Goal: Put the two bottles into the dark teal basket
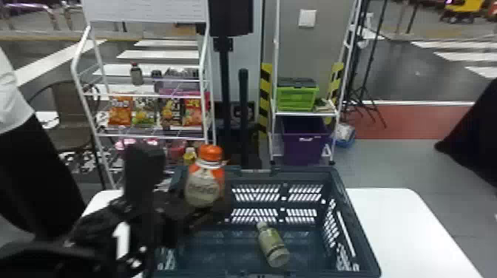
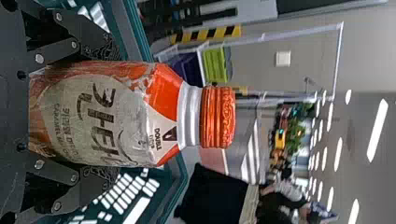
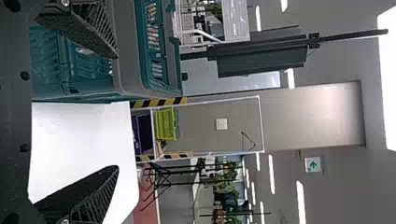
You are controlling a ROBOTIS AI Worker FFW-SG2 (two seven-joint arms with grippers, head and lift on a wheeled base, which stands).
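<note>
Left of centre in the head view, the left gripper (image 1: pixel 185 211) clasps the orange-capped bottle (image 1: pixel 205 183), nearly upright, cap up. Lower centre, the pale bottle (image 1: pixel 272 243) lies aslant in the dark teal basket (image 1: pixel 303 175), neck toward upper left. The right gripper (image 3: pixel 116 112) gapes.

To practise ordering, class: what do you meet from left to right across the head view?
Orange snack bag → orange-capped bottle → greenish bottle in the basket → white tabletop to the basket's right.
</note>
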